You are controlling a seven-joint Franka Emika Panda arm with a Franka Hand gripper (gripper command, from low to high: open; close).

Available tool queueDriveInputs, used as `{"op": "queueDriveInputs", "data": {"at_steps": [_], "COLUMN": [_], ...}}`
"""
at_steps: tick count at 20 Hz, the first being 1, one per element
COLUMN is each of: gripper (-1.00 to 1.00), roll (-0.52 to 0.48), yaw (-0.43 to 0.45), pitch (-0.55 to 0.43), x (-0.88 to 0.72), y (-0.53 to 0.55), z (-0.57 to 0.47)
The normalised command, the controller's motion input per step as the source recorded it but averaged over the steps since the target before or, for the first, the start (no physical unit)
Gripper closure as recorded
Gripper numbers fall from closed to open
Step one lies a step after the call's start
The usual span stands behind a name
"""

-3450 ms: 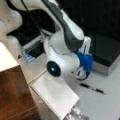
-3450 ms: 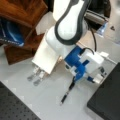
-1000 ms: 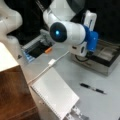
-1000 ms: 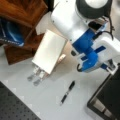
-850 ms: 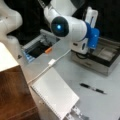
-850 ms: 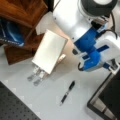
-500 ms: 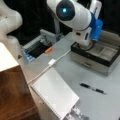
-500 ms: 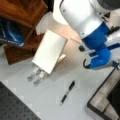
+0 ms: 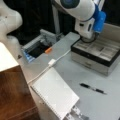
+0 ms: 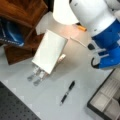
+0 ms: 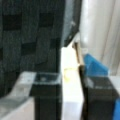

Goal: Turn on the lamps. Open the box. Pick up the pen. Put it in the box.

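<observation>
**Box open, pen left out on the table**

The box (image 9: 96, 53) is seen with its lid up at a front view's right, beige compartments exposed. The gripper (image 11: 71, 100) is seen in the wrist view with its two dark fingers (image 11: 46, 96) closed on a pale strip. The pen (image 9: 93, 88) is lying flat on the grey table (image 9: 75, 72), apart from the box's front edge, with bare table all round it. The notebook (image 10: 50, 51) is parked on the table. No readable writing is spotted.
</observation>
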Motion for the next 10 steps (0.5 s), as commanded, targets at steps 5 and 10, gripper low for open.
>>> {"op": "queueDriveInputs", "data": {"at_steps": [5,10], "gripper": [1.00,1.00], "roll": [-0.162,-0.159], "yaw": [0.015,-0.006], "pitch": [0.019,-0.005], "x": [-0.30,-0.35], "y": [0.35,0.48], "z": [-0.06,-0.15]}}
